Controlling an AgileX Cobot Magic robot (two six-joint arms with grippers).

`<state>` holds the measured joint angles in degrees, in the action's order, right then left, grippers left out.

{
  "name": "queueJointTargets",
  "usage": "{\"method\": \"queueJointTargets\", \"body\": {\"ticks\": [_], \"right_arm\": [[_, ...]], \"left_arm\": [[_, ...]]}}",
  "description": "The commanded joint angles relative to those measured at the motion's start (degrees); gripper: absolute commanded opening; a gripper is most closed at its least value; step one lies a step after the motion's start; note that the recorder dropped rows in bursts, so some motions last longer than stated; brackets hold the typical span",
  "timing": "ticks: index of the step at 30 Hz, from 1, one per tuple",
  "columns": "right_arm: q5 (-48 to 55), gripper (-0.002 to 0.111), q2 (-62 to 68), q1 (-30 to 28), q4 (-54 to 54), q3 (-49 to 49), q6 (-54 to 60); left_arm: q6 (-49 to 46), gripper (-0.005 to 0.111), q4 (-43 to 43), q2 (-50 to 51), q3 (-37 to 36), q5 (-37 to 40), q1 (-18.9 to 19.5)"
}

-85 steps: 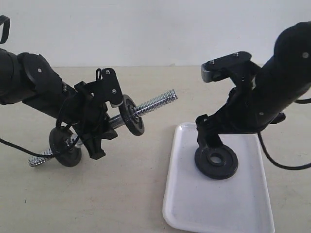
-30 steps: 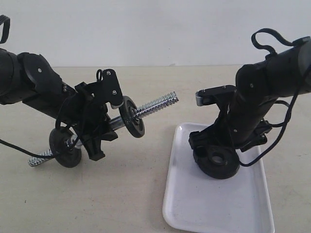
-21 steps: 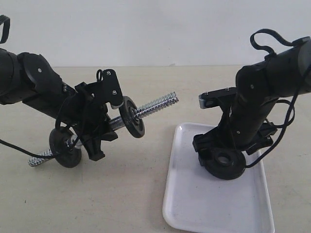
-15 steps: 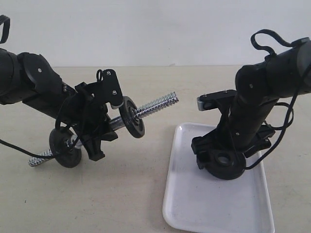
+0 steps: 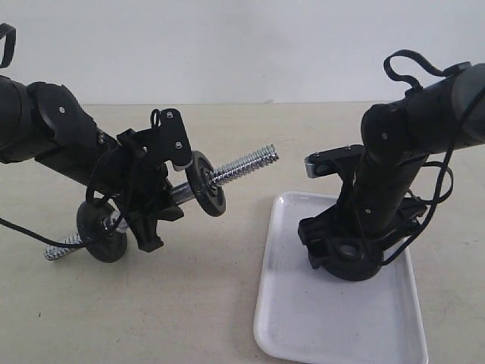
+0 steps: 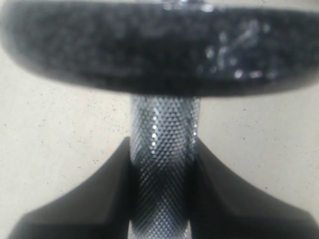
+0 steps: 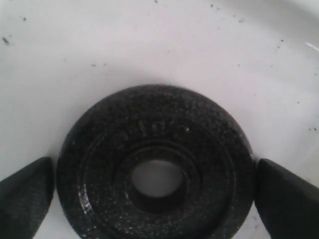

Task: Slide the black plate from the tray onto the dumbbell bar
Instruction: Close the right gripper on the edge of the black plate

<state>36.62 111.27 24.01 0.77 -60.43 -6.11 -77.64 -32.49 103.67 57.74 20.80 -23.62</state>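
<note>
Right gripper (image 7: 154, 196) has lowered, jaws apart, to straddle the black plate (image 7: 99, 149); left gripper (image 6: 162, 199) clamps the dumbbell bar (image 6: 162, 144); grasp pending.

— What is lying on the tray (image 7: 149, 40)?
— The black plate (image 7: 199, 149) is lying flat there, with white showing through its centre hole.
— And the right gripper (image 7: 155, 196)?
— Its jaws are standing wide, with the fingertips (image 7: 25, 194) sitting just beside the plate's rim, one on each side.
— Are they touching it?
— They are sitting too close to tell. Dark specks (image 7: 6, 40) are dotting the tray.
</note>
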Motion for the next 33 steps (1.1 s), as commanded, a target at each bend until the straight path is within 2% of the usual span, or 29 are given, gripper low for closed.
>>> {"method": "queueJointTargets", "body": {"ticks": [1,12,22,24,26,27,28,29,33], "right_arm": [[0.6,0.104,2.5,0.0,0.2,1.1,0.6],[1.1,0.104,2.5,0.0,0.2,1.1,0.4],[-4.0,0.103,2.5,0.0,0.0,1.1,-0.4],[-3.3,0.087,2.5,0.0,0.0,1.1,-0.4],[-2.8,0.046,2.5,0.0,0.0,1.1,-0.4],[-2.6,0.021,2.5,0.0,0.0,1.1,-0.4],[-2.5,0.004,2.5,0.0,0.1,1.1,-0.4],[-2.4,0.002,2.5,0.0,0.1,1.1,-1.1],[-1.7,0.01,2.5,0.0,0.1,1.1,-1.1]], "left_arm": [[0.8,0.004,-2.2,-3.7,1.7,-3.2,0.0],[0.8,0.004,-2.2,-3.7,1.7,-3.2,0.0],[0.8,0.004,-2.2,-3.7,1.7,-3.4,0.0],[0.8,0.004,-2.2,-3.7,1.7,-3.4,0.0],[0.8,0.004,-2.2,-3.7,1.7,-3.4,0.0],[0.8,0.004,-2.2,-3.7,1.7,-3.4,0.0],[0.8,0.004,-2.2,-3.7,1.7,-3.4,0.0],[0.8,0.004,-2.2,-3.7,1.7,-3.4,0.0],[0.8,0.004,-2.2,-3.7,1.7,-3.4,0.0]]}}
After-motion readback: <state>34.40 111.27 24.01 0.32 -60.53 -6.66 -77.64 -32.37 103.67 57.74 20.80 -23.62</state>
